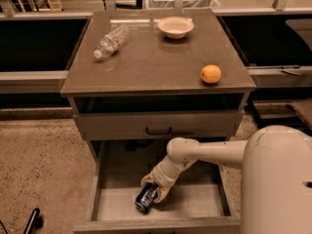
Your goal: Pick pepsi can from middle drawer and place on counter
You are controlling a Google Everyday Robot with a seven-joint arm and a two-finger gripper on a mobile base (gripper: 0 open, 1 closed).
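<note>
Camera view: your middle drawer stands pulled open, with pepsi can on pale floor near front, left of centre. Can lies on side, long axis diagonal: silver end toward front-left, other end toward back-right. Dark-blue body, white markings. Your gripper is down in drawer, claw pinching can's back-right end. Counter above: water bottle lying down, bowl, orange near right edge.
</note>
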